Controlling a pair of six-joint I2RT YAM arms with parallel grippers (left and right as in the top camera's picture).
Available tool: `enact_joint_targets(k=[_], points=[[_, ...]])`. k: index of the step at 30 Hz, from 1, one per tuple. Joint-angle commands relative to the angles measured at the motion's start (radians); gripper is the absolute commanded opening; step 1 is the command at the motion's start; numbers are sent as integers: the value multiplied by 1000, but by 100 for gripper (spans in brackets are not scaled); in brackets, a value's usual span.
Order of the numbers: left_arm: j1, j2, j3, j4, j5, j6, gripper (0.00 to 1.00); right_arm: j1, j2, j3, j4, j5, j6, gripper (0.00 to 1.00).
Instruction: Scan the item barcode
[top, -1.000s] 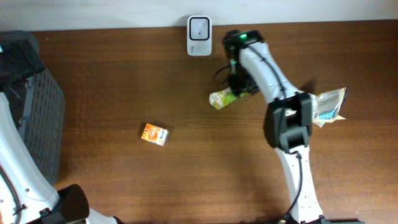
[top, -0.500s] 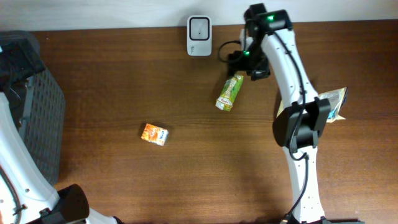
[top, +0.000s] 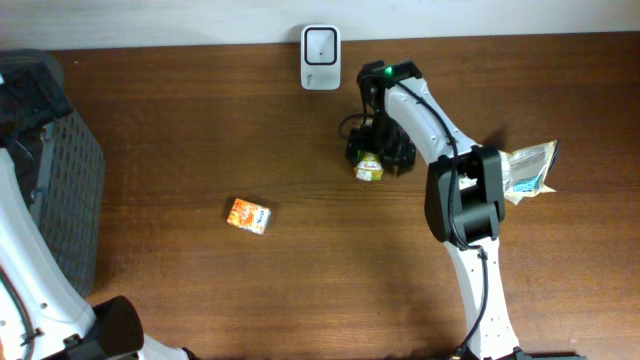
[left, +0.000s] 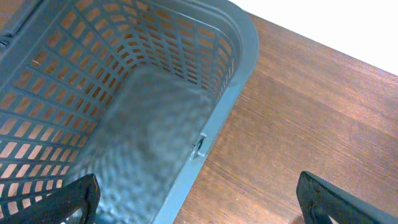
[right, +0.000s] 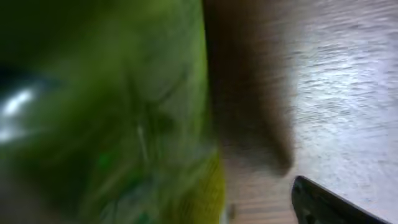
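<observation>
1. The right gripper (top: 376, 157) has 1 fingertip (right: 329, 205) in view. It stands clear of the green packet (top: 369, 170) with bare wood between, so the jaws are apart and grip nothing.
2. The green packet lies under that gripper on the table (top: 200, 120), near the scanner (top: 320, 45) at the far edge.
3. The left gripper (left: 199, 208) is spread wide and empty above the basket (left: 239, 68) at the table's left edge.
4. An orange packet (top: 248, 215) lies mid-table, and a silver pouch (top: 528, 170) lies near the right edge.
</observation>
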Motion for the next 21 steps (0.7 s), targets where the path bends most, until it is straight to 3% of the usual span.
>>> enact_joint_targets(k=[1,6,11,14,16,21], points=[[3,3,9,2,0,15,99,14,-4,-12,22,24,-134,81],[3,3,9,2,0,15,99,11,-5,-6,25,24,-396,66],[3,3,9,2,0,15,99,12,-22,50,-9,24,-533,66],[3,3,9,2,0,15,99,10,-31,90,-46,20,-606,77],[3,3,9,2,0,15,99,10,-31,94,-76,20,-662,77],[3,3,9,2,0,15,99,10,-30,91,-83,16,-701,65]])
